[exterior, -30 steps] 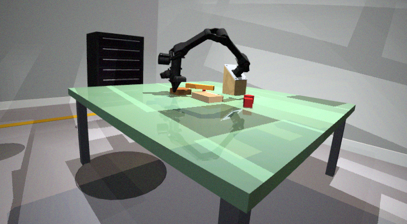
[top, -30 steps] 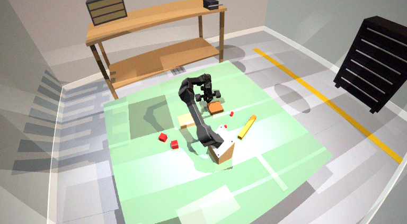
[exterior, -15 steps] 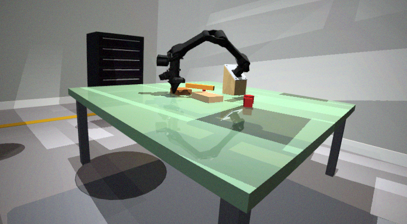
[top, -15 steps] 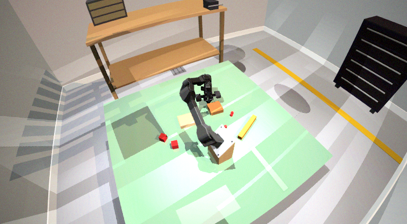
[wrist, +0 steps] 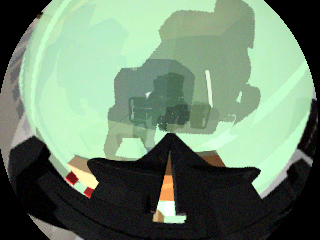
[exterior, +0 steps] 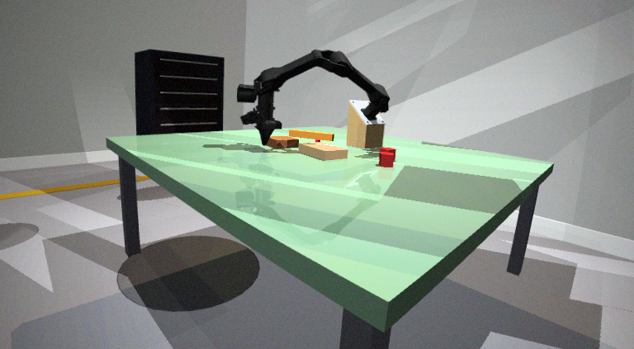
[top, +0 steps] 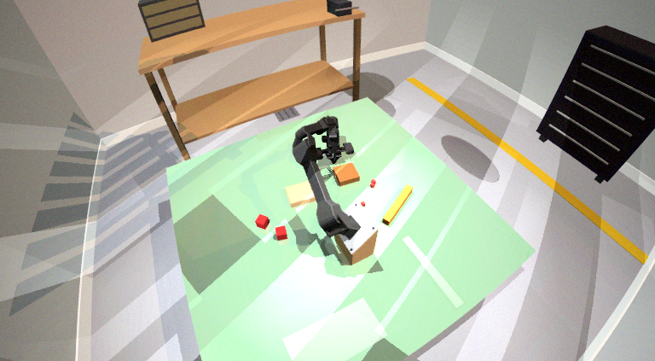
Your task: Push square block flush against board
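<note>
The orange square block (top: 346, 173) (exterior: 285, 142) (wrist: 216, 159) lies flat on the table. The pale wooden board (top: 295, 195) (exterior: 322, 151) (wrist: 84, 170) lies flat, nearer the arm's base and apart from the block, with a gap between them. The arm covers part of the board in the top view. My gripper (top: 333, 160) (exterior: 265, 143) (wrist: 170, 136) is shut and empty, pointing down. Its tips are low, close beside the block's far side; I cannot tell whether they touch it. In the wrist view the fingers hide much of the block and board.
A yellow bar (top: 397, 205) (exterior: 311, 134) lies right of the block in the top view. Small red pieces (top: 373, 183) (top: 362, 204) lie between. Two red cubes (top: 262, 221) (top: 281, 233) lie left of the base. A wooden wedge with a white top (top: 364, 247) (exterior: 364, 134) stands by the base.
</note>
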Available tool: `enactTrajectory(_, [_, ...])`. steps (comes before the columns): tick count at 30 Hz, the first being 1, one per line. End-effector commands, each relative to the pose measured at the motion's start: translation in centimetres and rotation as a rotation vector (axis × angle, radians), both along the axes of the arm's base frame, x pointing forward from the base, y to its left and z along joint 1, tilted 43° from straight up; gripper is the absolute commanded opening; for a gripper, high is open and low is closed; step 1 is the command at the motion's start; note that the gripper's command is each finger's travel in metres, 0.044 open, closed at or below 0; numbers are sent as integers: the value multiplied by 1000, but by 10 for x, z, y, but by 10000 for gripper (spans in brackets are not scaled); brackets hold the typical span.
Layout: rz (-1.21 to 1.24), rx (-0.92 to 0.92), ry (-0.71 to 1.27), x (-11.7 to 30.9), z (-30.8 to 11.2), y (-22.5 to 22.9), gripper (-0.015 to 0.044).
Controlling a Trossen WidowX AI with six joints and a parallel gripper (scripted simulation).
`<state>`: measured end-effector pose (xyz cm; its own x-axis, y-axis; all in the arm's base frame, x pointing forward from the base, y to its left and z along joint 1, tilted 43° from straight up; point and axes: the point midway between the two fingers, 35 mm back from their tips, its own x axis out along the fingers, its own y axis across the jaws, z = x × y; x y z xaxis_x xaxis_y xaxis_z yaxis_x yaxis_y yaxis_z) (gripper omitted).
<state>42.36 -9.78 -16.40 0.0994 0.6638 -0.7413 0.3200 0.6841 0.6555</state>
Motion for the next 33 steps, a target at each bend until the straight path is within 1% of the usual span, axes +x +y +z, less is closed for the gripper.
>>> enactTrajectory(1, [-2,4,11,3,-5,0,0])
enactTrajectory(7, [-2,4,10,12,-6,-2,0])
enactTrajectory(9, [0,-1,3,10,7,-11,0])
enactTrajectory(12, [-2,1,10,6,34,-36,0])
enactTrajectory(17, [-2,1,11,6,36,-38,0])
enactTrajectory(19, [-7,4,1,0,32,-43,0])
enactTrajectory(23, [77,-11,-60,-23,20,-52,0])
enactTrajectory(26, [91,-13,-71,-27,19,-53,0])
enactTrajectory(28, [91,-13,-71,-25,9,-45,0])
enactTrajectory(31, [91,-10,-72,-22,-20,-18,0])
enactTrajectory(33, [91,-10,-72,-22,-22,-16,0])
